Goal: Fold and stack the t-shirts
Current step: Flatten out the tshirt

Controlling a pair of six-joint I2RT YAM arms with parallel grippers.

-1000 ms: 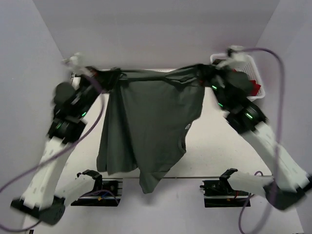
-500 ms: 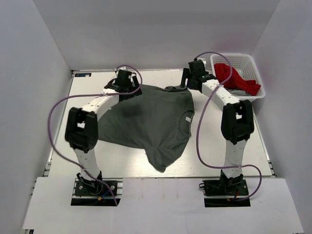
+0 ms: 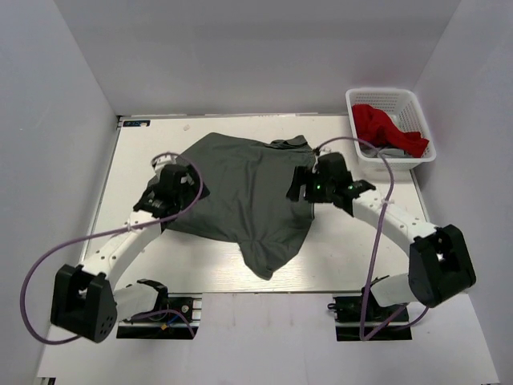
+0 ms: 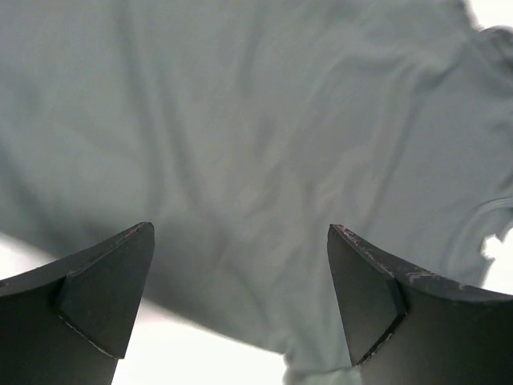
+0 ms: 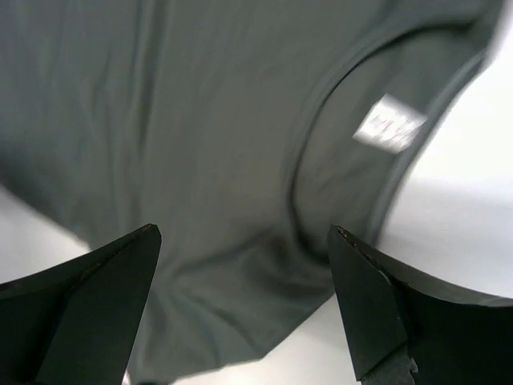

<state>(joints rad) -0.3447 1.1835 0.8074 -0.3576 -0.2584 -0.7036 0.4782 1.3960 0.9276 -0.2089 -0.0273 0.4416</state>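
Note:
A dark olive-grey t-shirt point(image 3: 244, 192) lies spread and rumpled in the middle of the white table, one corner reaching toward the near edge. My left gripper point(image 3: 186, 192) hovers over its left edge, jaws wide open and empty; in the left wrist view the cloth point(image 4: 264, 160) fills the space beyond the fingers. My right gripper point(image 3: 298, 183) hovers at the shirt's right side near the collar, also open and empty; the right wrist view shows the collar with its white label point(image 5: 391, 127). A bright red t-shirt point(image 3: 383, 128) lies in the basket.
A white lattice basket point(image 3: 413, 103) stands at the back right corner of the table, with something grey under the red cloth. Bare white table point(image 3: 361, 241) shows round the shirt. Purple cables loop from both arms. White walls close in the sides and back.
Both grippers held the olive shirt stretched up at the back, then let it drop flat. Both have opened and drawn back toward the near side along the shirt's edges.

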